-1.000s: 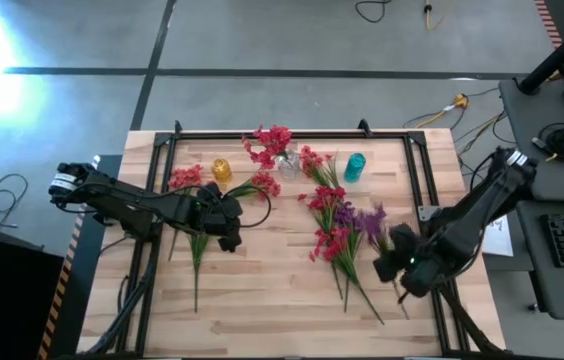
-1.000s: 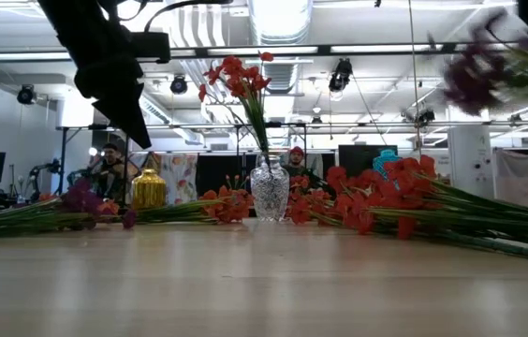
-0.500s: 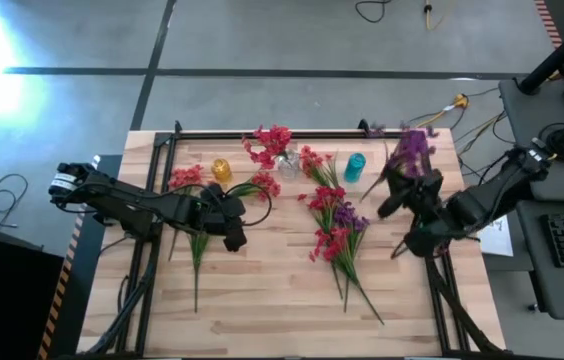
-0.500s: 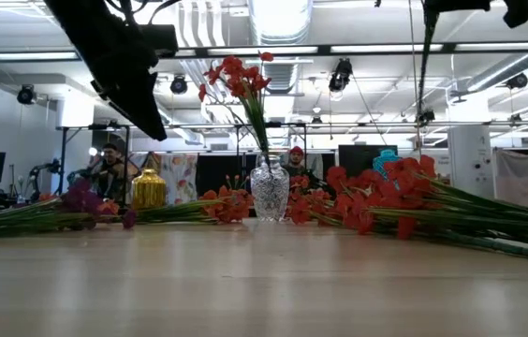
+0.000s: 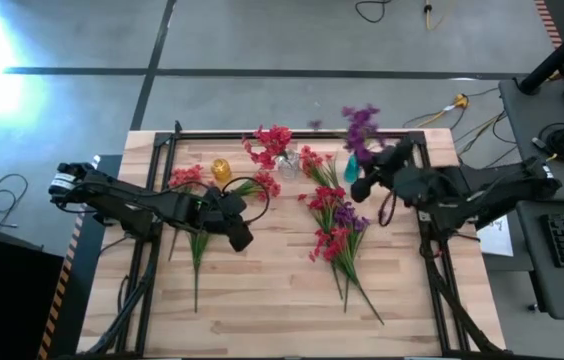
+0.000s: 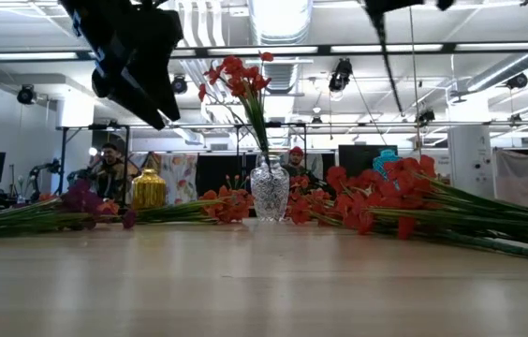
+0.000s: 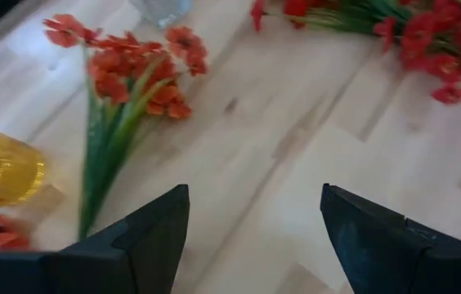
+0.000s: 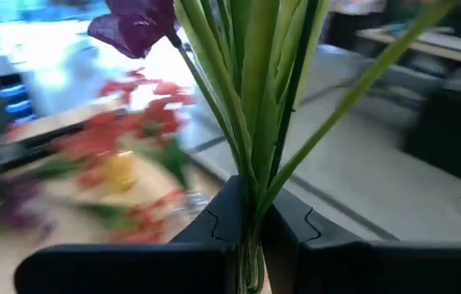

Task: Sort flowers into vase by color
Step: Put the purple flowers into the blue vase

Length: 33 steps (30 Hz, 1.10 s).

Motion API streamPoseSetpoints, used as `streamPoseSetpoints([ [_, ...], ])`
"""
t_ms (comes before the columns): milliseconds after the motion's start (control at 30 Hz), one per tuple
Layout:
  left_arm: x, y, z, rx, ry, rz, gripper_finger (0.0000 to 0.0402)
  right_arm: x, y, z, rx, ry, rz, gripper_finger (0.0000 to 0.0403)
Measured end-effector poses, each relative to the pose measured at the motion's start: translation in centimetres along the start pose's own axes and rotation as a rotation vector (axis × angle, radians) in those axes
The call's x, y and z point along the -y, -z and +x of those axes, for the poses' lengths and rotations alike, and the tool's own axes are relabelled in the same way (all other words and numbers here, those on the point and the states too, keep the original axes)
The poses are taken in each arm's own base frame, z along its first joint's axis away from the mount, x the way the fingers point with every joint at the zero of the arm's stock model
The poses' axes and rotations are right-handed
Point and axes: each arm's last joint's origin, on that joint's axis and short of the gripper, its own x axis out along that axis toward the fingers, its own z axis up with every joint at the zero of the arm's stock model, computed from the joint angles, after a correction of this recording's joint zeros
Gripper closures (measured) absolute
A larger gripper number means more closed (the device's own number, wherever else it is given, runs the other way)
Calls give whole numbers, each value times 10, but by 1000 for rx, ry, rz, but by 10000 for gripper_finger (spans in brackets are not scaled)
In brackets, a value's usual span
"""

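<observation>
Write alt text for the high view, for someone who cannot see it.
Seen from above, the right gripper is shut on a purple flower sprig, holding it over the teal vase at the table's far edge. The left gripper hovers open beside a red sprig bundle; more red and purple flowers lie mid-table near a clear vase of red blossoms and a yellow vase.

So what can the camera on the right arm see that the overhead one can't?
Only the right wrist view shows the right gripper shut on the purple sprig's green stems. Only the high view shows the blue vase and the left gripper open above the table. Both show the purple blossoms.
</observation>
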Motion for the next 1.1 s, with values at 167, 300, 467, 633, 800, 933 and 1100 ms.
streamPoseSetpoints([
  [167,10,10,-6,-6,36,79,139,12,-1,-3,45,-80,-65,381],
  [300,19,18,-13,-7,70,101,139,27,6,-7,93,-93,-40,381],
  [467,24,23,-16,-6,83,49,139,49,16,-9,238,-170,-2,381],
  [633,24,23,-16,-7,82,1,139,72,26,-8,321,-105,-36,381],
  [800,24,23,-16,-7,82,-26,139,91,40,-2,346,27,24,381],
  [933,24,23,-16,-7,82,-34,139,101,48,6,433,126,110,381],
  [1100,24,23,-16,-8,82,-48,139,106,60,23,377,178,191,381],
])
